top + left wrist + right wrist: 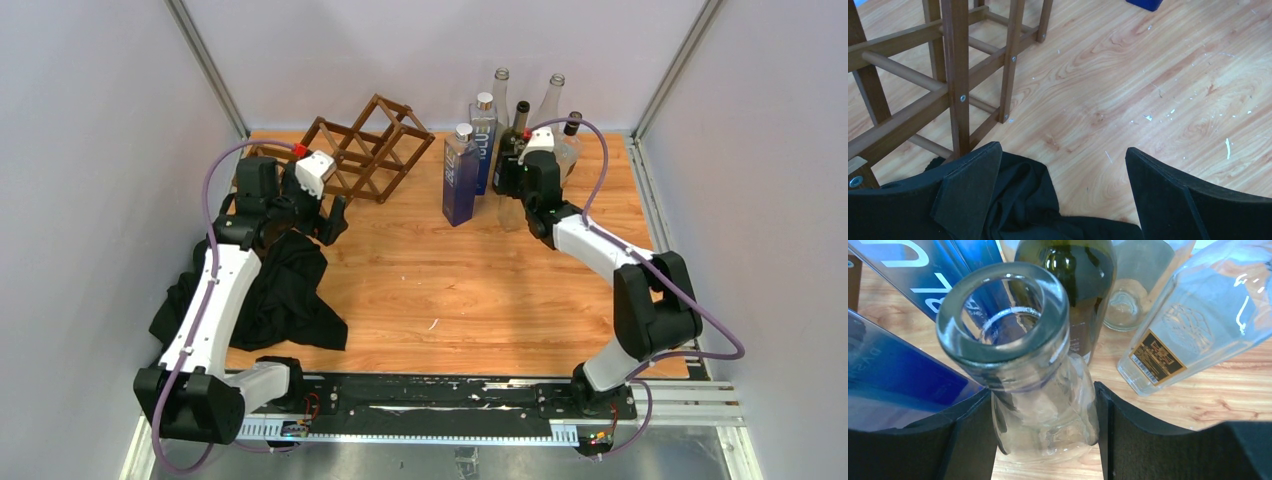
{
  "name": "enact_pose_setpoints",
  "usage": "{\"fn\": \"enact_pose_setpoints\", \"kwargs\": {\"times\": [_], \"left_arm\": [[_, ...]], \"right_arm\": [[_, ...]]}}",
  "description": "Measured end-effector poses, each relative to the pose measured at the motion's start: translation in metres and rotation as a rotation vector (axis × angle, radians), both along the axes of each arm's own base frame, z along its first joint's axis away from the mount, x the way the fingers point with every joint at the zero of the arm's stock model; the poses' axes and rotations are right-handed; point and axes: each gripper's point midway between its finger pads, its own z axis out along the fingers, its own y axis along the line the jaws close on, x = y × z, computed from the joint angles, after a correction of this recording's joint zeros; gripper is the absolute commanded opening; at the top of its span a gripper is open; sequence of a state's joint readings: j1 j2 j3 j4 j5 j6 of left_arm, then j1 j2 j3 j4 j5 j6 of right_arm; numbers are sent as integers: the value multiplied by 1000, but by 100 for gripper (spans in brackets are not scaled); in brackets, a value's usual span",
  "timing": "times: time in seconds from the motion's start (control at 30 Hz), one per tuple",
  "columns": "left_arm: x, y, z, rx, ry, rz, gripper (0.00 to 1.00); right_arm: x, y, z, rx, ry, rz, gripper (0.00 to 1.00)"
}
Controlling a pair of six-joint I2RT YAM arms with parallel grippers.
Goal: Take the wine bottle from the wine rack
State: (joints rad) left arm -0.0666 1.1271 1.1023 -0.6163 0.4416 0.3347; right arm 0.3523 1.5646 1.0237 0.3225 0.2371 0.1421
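Observation:
The dark brown wine rack (365, 148) stands tilted at the back left, and no bottle shows in its cells. Its slats fill the upper left of the left wrist view (955, 75). My left gripper (318, 225) is open and empty (1063, 148), just in front of the rack and over a black cloth (1023, 200). My right gripper (512, 195) is shut (1043, 395) on an upright clear glass bottle (1018, 340) that stands on the table among the other bottles. A dark green wine bottle (1073, 270) stands right behind it.
Several bottles stand at the back right: two blue ones (460, 175), the dark green one (518, 125) and clear ones (552, 100). A flat clear bottle with a label (1198, 315) is to the right of my fingers. The black cloth (280, 285) lies at the left.

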Motion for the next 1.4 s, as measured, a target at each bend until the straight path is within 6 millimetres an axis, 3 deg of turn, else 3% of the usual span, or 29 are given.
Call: {"fn": "enact_pose_setpoints", "kwargs": {"times": [0.13,0.27,0.47,0.67,0.8,1.0,1.13,1.23,1.4], "left_arm": [[2,1,2,-5,-16,16,100],[5,3,2,-4,-30,35,100],[7,8,-1,6,-44,64,100],[12,13,0,20,-68,89,100],[14,15,0,26,-81,101,100],[18,19,-3,26,-92,127,100],[18,23,-19,15,-93,157,100],[14,24,-51,11,-71,175,100],[5,29,-120,15,19,216,100]], "right_arm": [[4,5,0,28,-20,8,55],[2,7,-5,47,-19,19,86],[-7,3,-3,51,-23,12,91],[-24,-5,42,71,-94,2,94],[-48,-15,87,92,-165,2,96],[-78,-29,110,95,-172,-15,98],[-107,-57,125,105,-215,-117,98],[-128,-90,109,75,-236,-256,99],[-151,-139,41,-58,-133,-472,100]]}}
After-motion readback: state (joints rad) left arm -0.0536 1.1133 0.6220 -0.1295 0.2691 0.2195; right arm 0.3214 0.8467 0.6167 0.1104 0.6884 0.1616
